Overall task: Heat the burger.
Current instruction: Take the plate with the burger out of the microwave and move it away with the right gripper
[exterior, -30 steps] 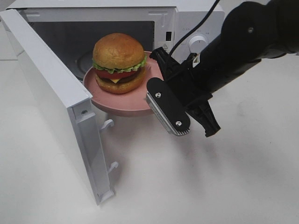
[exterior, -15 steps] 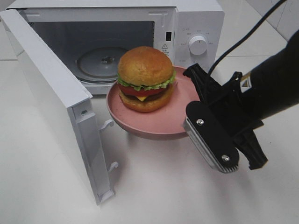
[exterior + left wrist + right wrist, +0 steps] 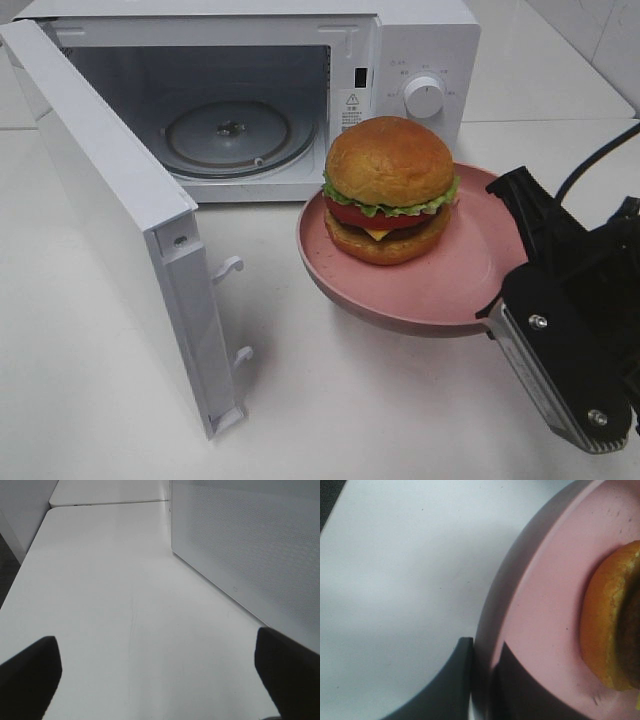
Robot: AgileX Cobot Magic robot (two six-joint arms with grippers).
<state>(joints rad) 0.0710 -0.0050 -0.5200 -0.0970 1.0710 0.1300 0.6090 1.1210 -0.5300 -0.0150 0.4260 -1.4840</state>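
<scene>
Over the last sec we've pulled the pink plate (image 3: 440,290) w/ the burger (image 3: 390,190) back out of the microwave (image 3: 420,40): it was in the doorway over the turntable (image 3: 228,132), now it hangs clear of the cavity, in front of the control knob (image 3: 424,97) and above the table (image 3: 350,400). Our right gripper (image 3: 482,680) is pinched narrow on the plate rim, burger upright, sitting toward the plate's far side. Door (image 3: 110,220) stands wide open, cavity empty. Our left gripper (image 3: 160,675) is spread wide, holding nothing, beside the door's outer face. We judge heating is either done or the plate is being re-approached; can't tell which.
</scene>
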